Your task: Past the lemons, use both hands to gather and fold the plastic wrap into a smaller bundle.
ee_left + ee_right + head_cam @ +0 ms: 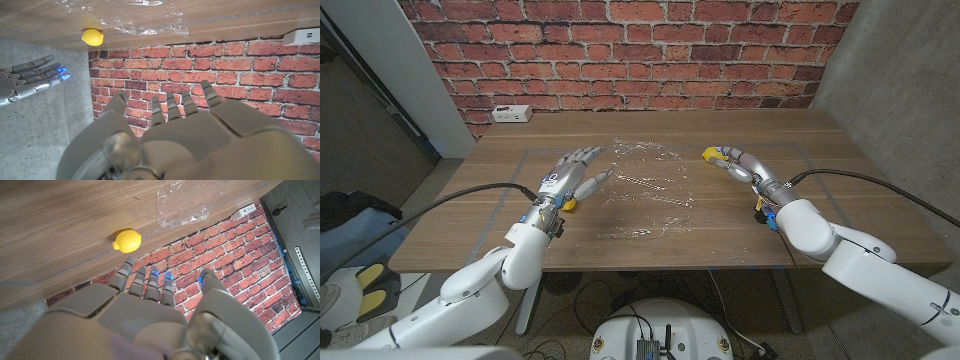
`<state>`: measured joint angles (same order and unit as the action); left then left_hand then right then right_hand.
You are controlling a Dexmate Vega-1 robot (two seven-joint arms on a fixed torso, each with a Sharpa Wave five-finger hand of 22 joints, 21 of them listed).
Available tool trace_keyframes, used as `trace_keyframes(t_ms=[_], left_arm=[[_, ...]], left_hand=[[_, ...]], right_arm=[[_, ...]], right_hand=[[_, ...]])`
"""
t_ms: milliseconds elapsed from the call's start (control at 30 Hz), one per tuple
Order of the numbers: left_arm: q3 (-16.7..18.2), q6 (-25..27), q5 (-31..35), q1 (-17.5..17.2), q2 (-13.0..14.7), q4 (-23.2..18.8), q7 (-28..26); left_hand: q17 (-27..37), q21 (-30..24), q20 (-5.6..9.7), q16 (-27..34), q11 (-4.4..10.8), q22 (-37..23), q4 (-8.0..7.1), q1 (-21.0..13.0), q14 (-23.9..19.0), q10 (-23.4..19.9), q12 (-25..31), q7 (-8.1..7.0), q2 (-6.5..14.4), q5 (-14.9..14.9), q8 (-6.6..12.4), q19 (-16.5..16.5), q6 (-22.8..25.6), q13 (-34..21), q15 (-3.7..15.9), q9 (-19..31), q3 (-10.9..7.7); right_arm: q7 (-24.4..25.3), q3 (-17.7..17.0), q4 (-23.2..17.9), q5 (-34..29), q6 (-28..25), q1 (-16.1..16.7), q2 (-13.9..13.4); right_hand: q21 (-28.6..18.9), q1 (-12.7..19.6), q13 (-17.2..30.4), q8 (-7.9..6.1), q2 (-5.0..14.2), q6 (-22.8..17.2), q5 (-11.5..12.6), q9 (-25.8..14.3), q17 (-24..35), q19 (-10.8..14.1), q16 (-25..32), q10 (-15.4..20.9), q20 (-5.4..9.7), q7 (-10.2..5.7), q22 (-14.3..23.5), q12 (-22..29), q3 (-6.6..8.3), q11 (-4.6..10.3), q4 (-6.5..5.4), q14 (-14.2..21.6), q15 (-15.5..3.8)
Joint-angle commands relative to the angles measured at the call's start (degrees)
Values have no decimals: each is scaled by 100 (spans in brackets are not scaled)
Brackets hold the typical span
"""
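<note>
The left robot hand (567, 176) is over the left part of the brown wooden worktop (450, 235), closer to the front edge than to the back. Its fingers are straight and apart, and it holds nothing. A small yellow lemon (567, 203) sits right under its wrist. The fingertips reach to the left edge of the clear, crinkly sheet of plastic wrap (645, 190), and I cannot tell if they touch it.

The right robot hand (741, 166) is over the right part of the worktop. It is open too, fingers straight out, with nothing in it. A second yellow lemon (712, 154) lies at its fingertips. In the right wrist view that lemon (126, 240) sits just past the fingers, and the plastic wrap (181, 206) is further on.

The plastic wrap is spread out wide across the middle of the worktop, from near the front edge to near the back edge. It lies between the two hands. It looks wrinkled but not gathered or folded.

At the back left corner is a white power strip (510, 113).

I think the job has hardly started. Both hands are at the lemons, and they must yet reach in, bunch the wrap and fold it small.
</note>
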<state>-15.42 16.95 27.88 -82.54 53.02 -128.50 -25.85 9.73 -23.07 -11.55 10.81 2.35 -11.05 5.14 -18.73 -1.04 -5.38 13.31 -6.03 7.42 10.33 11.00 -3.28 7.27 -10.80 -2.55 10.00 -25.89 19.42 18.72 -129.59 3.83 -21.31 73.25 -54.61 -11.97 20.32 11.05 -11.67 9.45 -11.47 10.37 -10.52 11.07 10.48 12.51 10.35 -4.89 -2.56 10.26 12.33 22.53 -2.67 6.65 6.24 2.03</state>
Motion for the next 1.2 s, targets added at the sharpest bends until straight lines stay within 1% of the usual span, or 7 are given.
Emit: trace_keyframes(t_ms=[33,333,700,1200], left_arm=[[148,92,22,-289,21,-122,7],[211,124,61,-432,19,-160,0],[281,196,105,-642,20,-227,13],[246,195,146,-767,16,-183,27]], left_hand=[[18,19,-3,-4,-3,-28,48,-86,-37,-31,-16,0,6,-24,-5,41,71,-14,-37,16,-31],[18,30,-9,-11,7,-28,82,-111,-37,-42,-24,4,11,-21,-13,39,72,-15,-36,17,-52],[17,40,-12,-16,6,-28,117,-136,-36,-50,-32,-2,9,-18,-18,41,78,-16,-26,18,-69],[17,61,-12,-24,8,-29,163,-167,-25,-49,-47,2,3,-16,-23,23,84,-18,-27,19,-88]], right_arm=[[88,40,-200,-86,-229,155,-31],[105,82,-311,-121,-361,216,-47],[218,90,-431,-144,-476,410,-66],[278,194,-606,-192,-712,545,-91]], right_hand=[[-47,73,34,-26,21,-58,20,-24,28,60,43,65,-15,-8,15,29,51,5,16,77,-18],[-48,106,35,-29,28,-96,24,-25,29,72,40,91,-2,-5,15,29,68,0,26,80,-18],[-50,151,36,-32,34,-144,27,-26,28,93,46,125,-13,-4,15,28,91,-8,40,110,-7],[-46,201,36,-34,41,-198,29,-27,30,102,44,155,-3,-10,15,23,116,7,52,119,-34]])
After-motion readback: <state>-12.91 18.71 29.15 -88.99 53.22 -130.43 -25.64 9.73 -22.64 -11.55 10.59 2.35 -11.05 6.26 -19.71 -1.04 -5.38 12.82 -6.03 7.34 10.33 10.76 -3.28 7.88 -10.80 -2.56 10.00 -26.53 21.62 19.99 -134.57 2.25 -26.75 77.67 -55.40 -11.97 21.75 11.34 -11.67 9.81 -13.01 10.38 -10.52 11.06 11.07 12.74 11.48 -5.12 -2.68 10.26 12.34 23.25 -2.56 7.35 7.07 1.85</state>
